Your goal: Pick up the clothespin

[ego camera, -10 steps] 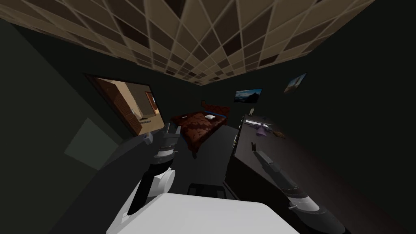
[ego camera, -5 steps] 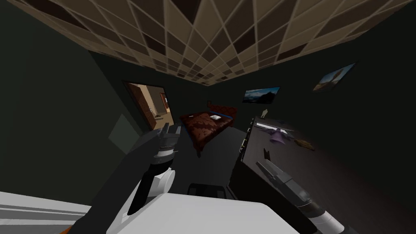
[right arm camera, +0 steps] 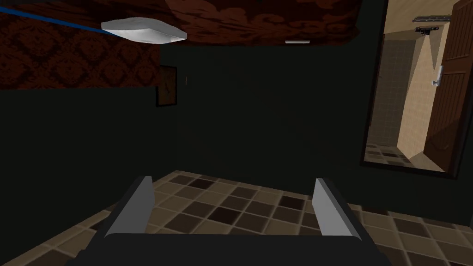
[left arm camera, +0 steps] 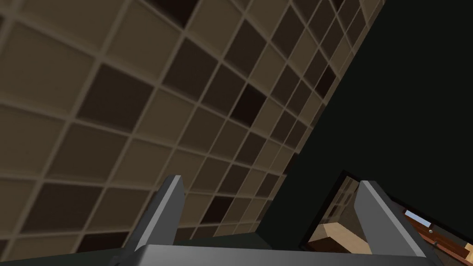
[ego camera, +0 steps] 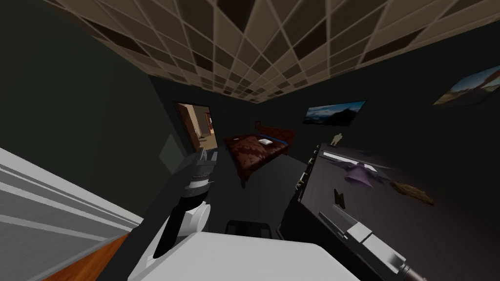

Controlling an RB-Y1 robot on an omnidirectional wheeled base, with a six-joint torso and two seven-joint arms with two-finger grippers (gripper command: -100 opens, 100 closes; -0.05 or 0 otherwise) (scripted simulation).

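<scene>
Probable clothespin, small, dark, upright on the table, stands just beyond my right gripper, held open.

I see a dark tabletop running along the wall on my right. A small dark clothespin sits on it near the edge that faces the room, well apart from the rest. Toward the far end lies a purple thing, just beside a flat light grey strip. A brown, flattish thing lies nearer the wall-side edge. A small pale figurine stands at the far edge.
</scene>
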